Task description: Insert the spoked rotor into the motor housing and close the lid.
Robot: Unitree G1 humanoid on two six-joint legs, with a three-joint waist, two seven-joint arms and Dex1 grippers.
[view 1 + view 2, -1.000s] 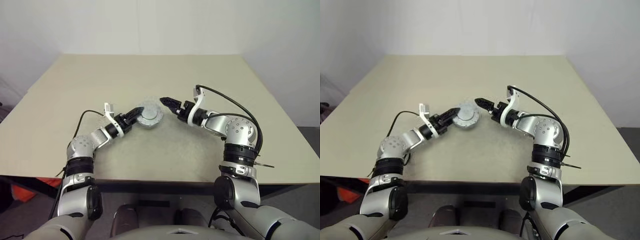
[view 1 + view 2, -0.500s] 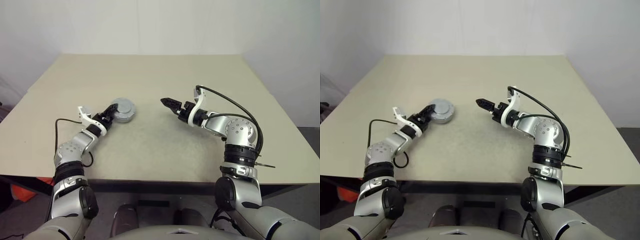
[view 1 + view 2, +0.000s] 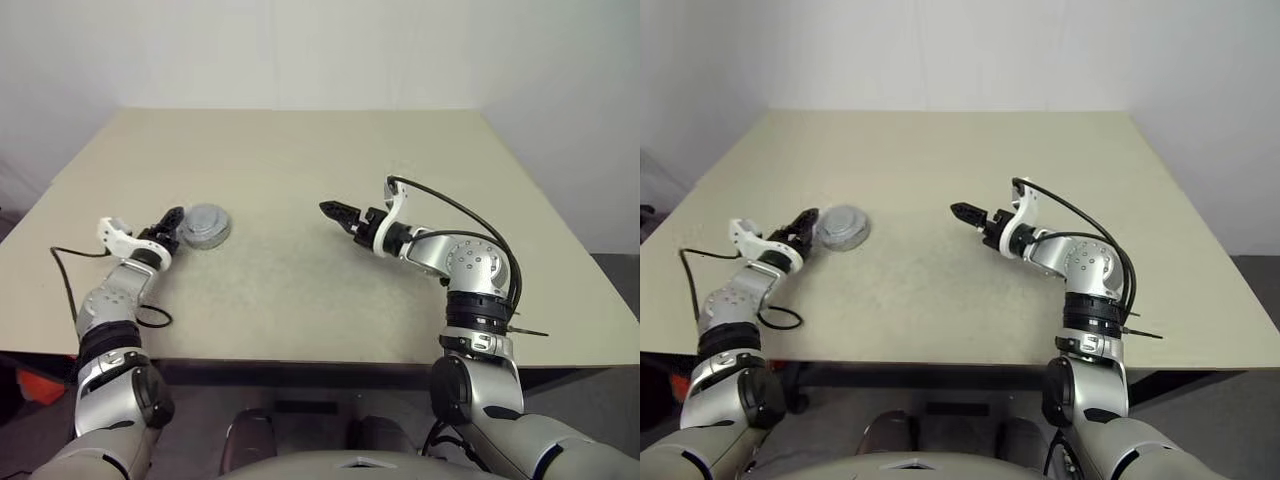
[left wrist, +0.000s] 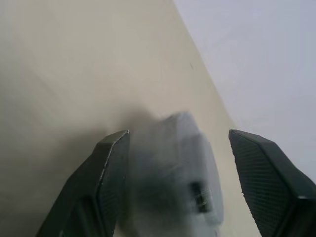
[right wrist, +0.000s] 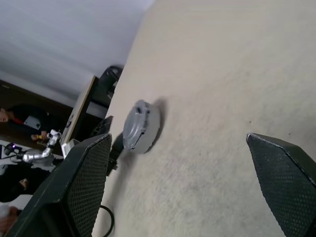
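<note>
Left claw [image 3: 176, 219] carried lid-topped motor housing [image 3: 204, 225] leftward; right claw [image 3: 333, 211] unmoved

blurred grey lid [image 4: 180, 173] between spread left gripper [image 4: 197, 182] fingers

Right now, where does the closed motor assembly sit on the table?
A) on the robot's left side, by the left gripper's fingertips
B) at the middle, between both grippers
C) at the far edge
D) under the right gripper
A: the grey lid of the assembly lies on the table by the left gripper, well apart from the right gripper.
</note>
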